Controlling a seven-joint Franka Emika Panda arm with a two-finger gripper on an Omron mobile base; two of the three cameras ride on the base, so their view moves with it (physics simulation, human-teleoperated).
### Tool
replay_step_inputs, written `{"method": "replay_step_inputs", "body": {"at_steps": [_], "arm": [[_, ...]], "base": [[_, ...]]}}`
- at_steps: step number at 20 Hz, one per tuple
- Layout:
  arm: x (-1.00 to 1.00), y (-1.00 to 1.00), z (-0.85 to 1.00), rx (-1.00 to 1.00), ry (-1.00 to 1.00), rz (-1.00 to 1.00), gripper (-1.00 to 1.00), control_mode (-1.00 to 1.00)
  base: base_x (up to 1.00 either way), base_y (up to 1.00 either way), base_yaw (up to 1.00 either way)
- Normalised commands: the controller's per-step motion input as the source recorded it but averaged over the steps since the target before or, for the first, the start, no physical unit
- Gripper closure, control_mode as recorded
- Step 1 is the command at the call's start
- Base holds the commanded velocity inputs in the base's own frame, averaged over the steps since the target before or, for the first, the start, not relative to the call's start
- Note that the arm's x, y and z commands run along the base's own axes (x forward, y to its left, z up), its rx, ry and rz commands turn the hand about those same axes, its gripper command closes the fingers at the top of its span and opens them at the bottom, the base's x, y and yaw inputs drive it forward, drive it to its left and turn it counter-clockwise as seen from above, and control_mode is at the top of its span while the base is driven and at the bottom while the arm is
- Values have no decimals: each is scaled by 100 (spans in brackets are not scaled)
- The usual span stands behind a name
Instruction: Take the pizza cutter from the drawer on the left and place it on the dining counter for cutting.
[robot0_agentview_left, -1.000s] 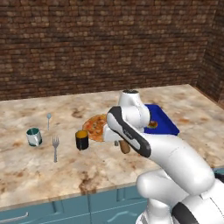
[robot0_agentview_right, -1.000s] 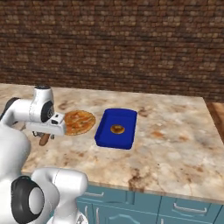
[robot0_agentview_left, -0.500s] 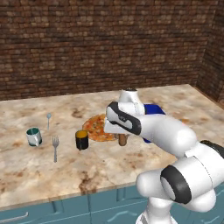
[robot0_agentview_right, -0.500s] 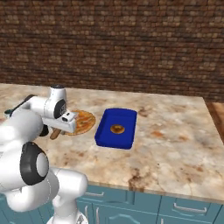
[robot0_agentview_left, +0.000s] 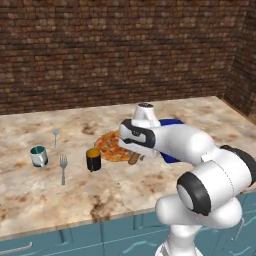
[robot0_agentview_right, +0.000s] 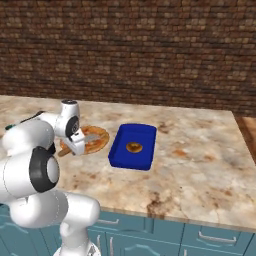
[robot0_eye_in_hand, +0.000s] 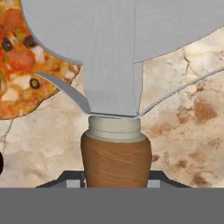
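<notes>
The pizza cutter has a stubby brown wooden handle and a wide grey blade. My gripper is shut on the handle, seen from close up in the hand view. In the left base view the gripper holds the cutter low over the marbled dining counter, at the near right edge of a pizza. The right base view has the gripper and the brown handle at the left edge of the pizza. Whether the blade touches the counter cannot be told. The drawer is out of view.
A dark cup, a fork, a teal mug and a spoon lie left of the pizza. A blue tray with a small brown pastry sits right of it. A brick wall backs the counter.
The arm has risen at the elbow and stretched forward. The gripper with the cutter has shifted slightly toward the pizza. The grip is unchanged.
</notes>
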Motion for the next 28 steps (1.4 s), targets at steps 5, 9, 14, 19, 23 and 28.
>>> {"method": "replay_step_inputs", "body": {"at_steps": [5,9,14,19,23,28], "arm": [[1,-2,-10,0,17,-31,100,-100],[-2,-6,-7,0,24,-14,100,-100],[0,0,-23,0,11,-5,100,-100],[1,0,-35,-4,4,-7,100,-100],[9,1,-32,-11,0,-6,100,-100],[18,4,-12,-11,-1,-4,100,-100]], "base": [[0,0,0],[0,0,0],[0,0,0],[0,0,0],[0,0,0],[0,0,0]]}}
